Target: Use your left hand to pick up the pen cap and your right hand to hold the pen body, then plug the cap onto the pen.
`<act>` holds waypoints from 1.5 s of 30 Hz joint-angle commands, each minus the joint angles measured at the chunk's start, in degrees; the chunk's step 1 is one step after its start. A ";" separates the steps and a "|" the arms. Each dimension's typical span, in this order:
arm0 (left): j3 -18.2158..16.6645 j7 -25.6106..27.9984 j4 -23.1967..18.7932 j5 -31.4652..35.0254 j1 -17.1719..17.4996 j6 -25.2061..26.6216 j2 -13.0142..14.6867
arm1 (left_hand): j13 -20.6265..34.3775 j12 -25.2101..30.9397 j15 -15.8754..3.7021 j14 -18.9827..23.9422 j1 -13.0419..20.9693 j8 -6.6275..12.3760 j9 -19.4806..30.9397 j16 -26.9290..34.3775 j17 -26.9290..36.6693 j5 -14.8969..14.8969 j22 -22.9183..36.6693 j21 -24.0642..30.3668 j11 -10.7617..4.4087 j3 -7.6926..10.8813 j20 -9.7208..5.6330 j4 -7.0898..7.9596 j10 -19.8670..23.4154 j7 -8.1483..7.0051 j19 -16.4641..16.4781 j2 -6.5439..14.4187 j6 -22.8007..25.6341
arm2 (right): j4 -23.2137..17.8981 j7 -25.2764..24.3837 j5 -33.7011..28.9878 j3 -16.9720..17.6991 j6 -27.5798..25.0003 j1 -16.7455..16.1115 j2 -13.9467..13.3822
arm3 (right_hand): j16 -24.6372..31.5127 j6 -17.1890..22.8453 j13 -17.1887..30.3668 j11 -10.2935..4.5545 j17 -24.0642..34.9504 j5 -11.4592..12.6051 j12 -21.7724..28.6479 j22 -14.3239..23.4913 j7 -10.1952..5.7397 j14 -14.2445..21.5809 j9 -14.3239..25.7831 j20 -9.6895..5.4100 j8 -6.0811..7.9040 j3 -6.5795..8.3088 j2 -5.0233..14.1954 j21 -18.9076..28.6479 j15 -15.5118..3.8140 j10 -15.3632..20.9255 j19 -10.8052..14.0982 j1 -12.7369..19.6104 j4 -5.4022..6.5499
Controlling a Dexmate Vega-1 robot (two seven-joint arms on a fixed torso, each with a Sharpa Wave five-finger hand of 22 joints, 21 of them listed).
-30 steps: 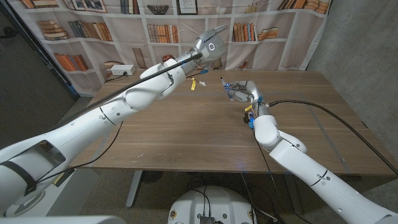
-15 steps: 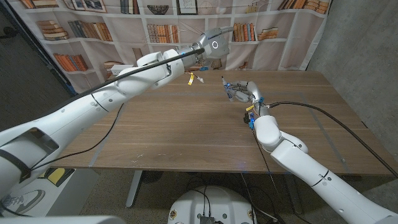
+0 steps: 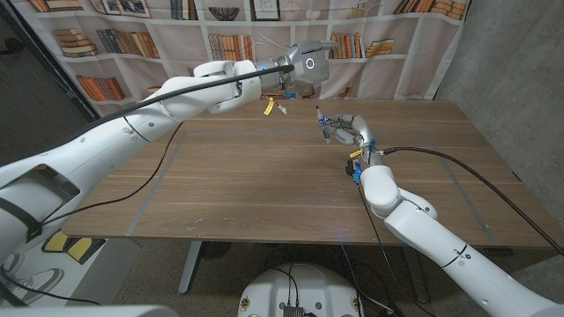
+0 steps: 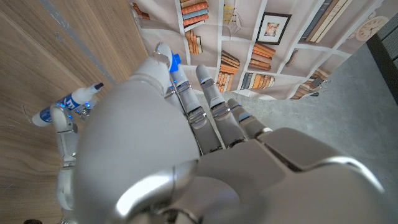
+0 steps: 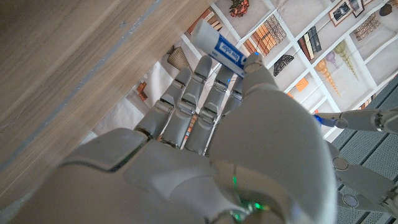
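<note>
My left hand (image 3: 304, 66) is raised above the table's far edge and pinches a small blue pen cap (image 4: 176, 61) at its fingertips. The cap (image 5: 318, 117) also shows in the right wrist view, off to the side of my right hand (image 5: 236, 143). My right hand (image 3: 345, 129) is held above the table at the middle right and grips the white and blue pen body (image 5: 216, 43). The pen's tip (image 3: 318, 112) points up and toward the left hand. The pen body (image 4: 65, 106) and the cap are apart, with a clear gap between them.
A wooden table (image 3: 247, 185) lies under both arms. A black cable (image 3: 458, 158) runs across its right side. A yellow tag (image 3: 269, 107) hangs under my left wrist. A bookshelf backdrop stands behind the table.
My left arm has moved slightly to the right, bringing its hand a little closer above the right hand. The right hand and pen have stayed nearly still.
</note>
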 commanded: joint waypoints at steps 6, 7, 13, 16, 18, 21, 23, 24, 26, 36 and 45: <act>1.72 9.70 4.35 3.51 -0.39 -0.22 -0.94 | 4.13 0.54 -6.61 -0.12 0.70 0.60 0.03 0.02 0.25 0.29 0.15 -0.11 -2.76 2.55 -4.44 1.86 3.22 -0.41 0.00 0.11 0.21 | -0.36 0.71 4.62 2.54 4.68 -1.99 0.10 | -0.02 3.19 0.15 -4.06 0.05 0.18 0.29 0.19 -2.50 0.52 0.08 -5.92 0.17 1.32 0.70 -0.03 -5.21 4.67 0.43 0.28 0.85; 1.71 10.30 4.59 3.51 -0.17 0.13 -1.00 | 4.14 0.54 -6.62 -0.13 0.70 0.60 0.02 0.00 0.24 0.29 0.15 -0.10 -2.76 2.58 -4.44 1.86 3.22 -0.43 0.01 0.11 0.20 | -0.21 1.23 5.06 2.67 5.41 -1.99 -0.04 | -0.03 3.19 0.15 -4.06 0.05 0.18 0.30 0.19 -2.50 0.51 0.08 -5.92 0.17 1.33 0.69 -0.03 -5.22 4.67 0.41 0.29 0.84; 1.74 14.73 6.18 3.08 0.73 1.58 -1.37 | 4.19 0.56 -6.63 0.05 0.67 0.68 0.01 0.10 0.30 0.29 0.15 -0.07 -2.77 2.72 -4.50 1.90 3.28 -0.49 0.09 0.10 0.24 | 0.74 3.97 9.13 3.64 8.58 -1.78 0.50 | -0.04 3.22 0.20 -4.07 0.03 0.17 0.34 0.19 -2.50 0.54 0.08 -5.89 0.16 1.38 0.71 -0.01 -5.26 4.70 0.47 0.28 0.83; 1.76 16.20 6.91 2.40 0.80 1.71 -1.56 | 4.22 0.58 -6.62 0.11 0.59 0.76 0.00 0.12 0.32 0.27 0.14 -0.04 -2.79 2.76 -4.60 1.92 3.35 -0.53 0.15 -0.01 0.33 | 1.21 4.93 10.71 3.79 9.18 -1.53 0.79 | 0.01 3.22 0.18 -4.07 0.05 0.16 0.33 0.19 -2.50 0.65 0.08 -5.90 0.14 1.37 0.72 -0.02 -5.24 4.72 0.46 0.22 0.85; 1.85 17.24 7.45 2.12 0.77 1.72 -1.65 | 4.18 0.51 -6.61 0.16 0.54 0.79 0.00 0.11 0.30 0.27 0.14 -0.03 -2.79 2.82 -4.61 1.97 3.27 -0.56 0.18 0.02 0.33 | 1.53 5.62 11.67 3.84 9.72 -1.39 0.90 | 0.01 3.23 0.18 -4.07 0.05 0.16 0.35 0.19 -2.50 0.65 0.08 -5.87 0.14 1.39 0.74 -0.01 -5.26 4.74 0.48 0.22 0.85; 2.02 18.16 8.02 1.75 0.67 1.69 -1.88 | 4.20 0.52 -6.61 0.18 0.50 0.86 -0.01 0.09 0.27 0.26 0.14 -0.01 -2.77 2.89 -4.74 1.99 3.30 -0.58 0.26 -0.02 0.42 | 1.88 6.49 12.97 3.83 10.12 -1.12 1.07 | 0.03 3.24 0.18 -4.06 0.05 0.15 0.36 0.18 -2.51 0.72 0.08 -5.81 0.14 1.39 0.72 -0.01 -5.27 4.78 0.50 0.20 0.85; 2.14 18.37 8.11 1.57 0.55 1.55 -1.96 | 4.17 0.47 -6.61 0.17 0.46 0.87 -0.02 0.05 0.24 0.25 0.14 0.00 -2.79 2.93 -4.76 2.01 3.28 -0.54 0.29 -0.08 0.37 | 1.99 6.52 13.01 3.63 10.01 -0.93 1.06 | 0.04 3.26 0.16 -4.07 0.05 0.15 0.36 0.18 -2.51 0.75 0.08 -5.81 0.14 1.38 0.69 0.00 -5.25 4.80 0.52 0.16 0.85; 2.20 18.42 8.10 1.54 0.50 1.48 -1.96 | 4.14 0.43 -6.61 0.18 0.47 0.86 -0.02 0.05 0.23 0.26 0.15 0.00 -2.80 2.97 -4.67 2.01 3.23 -0.55 0.30 -0.06 0.33 | 2.07 6.63 13.16 3.58 10.09 -0.88 1.06 | 0.05 3.28 0.16 -4.07 0.05 0.13 0.36 0.18 -2.50 0.79 0.08 -5.79 0.13 1.38 0.73 -0.01 -5.19 4.82 0.51 0.08 0.91; 2.38 18.78 8.20 1.66 0.25 1.21 -1.94 | 4.12 0.40 -6.57 0.19 0.41 0.87 -0.02 0.04 0.22 0.25 0.15 0.00 -2.80 3.01 -4.65 2.05 3.21 -0.60 0.30 -0.07 0.30 | 2.01 6.80 13.72 3.57 9.99 -0.86 1.11 | 0.00 3.27 0.15 -4.07 0.03 0.14 0.35 0.18 -2.50 0.74 0.08 -5.76 0.12 1.40 0.71 -0.01 -5.26 4.82 0.52 0.11 0.87; 2.81 19.67 8.74 1.52 -0.24 0.93 -2.30 | 4.02 0.25 -6.57 0.20 0.29 1.03 -0.04 0.00 0.21 0.24 0.15 0.01 -2.79 3.17 -4.54 2.10 3.04 -1.03 0.36 -0.18 0.45 | 2.02 8.03 16.28 3.63 10.62 -0.73 1.17 | -0.01 3.21 0.14 -4.08 0.01 0.12 0.38 0.18 -2.51 0.82 0.08 -5.72 0.06 1.47 0.73 0.00 -5.25 4.89 0.54 0.08 0.85; 2.77 19.13 8.61 1.30 -0.12 0.74 -1.78 | 3.93 0.18 -6.57 0.14 0.15 1.05 -0.07 -0.05 0.18 0.24 0.16 0.01 -2.78 3.36 -4.33 2.19 3.02 -1.08 0.40 -0.21 0.26 | 1.96 9.36 18.40 3.89 10.99 -0.86 0.74 | -0.01 3.21 0.11 -4.08 0.00 0.10 0.37 0.18 -2.51 0.90 0.09 -5.71 0.03 1.52 0.66 0.00 -5.24 4.90 0.56 0.12 0.77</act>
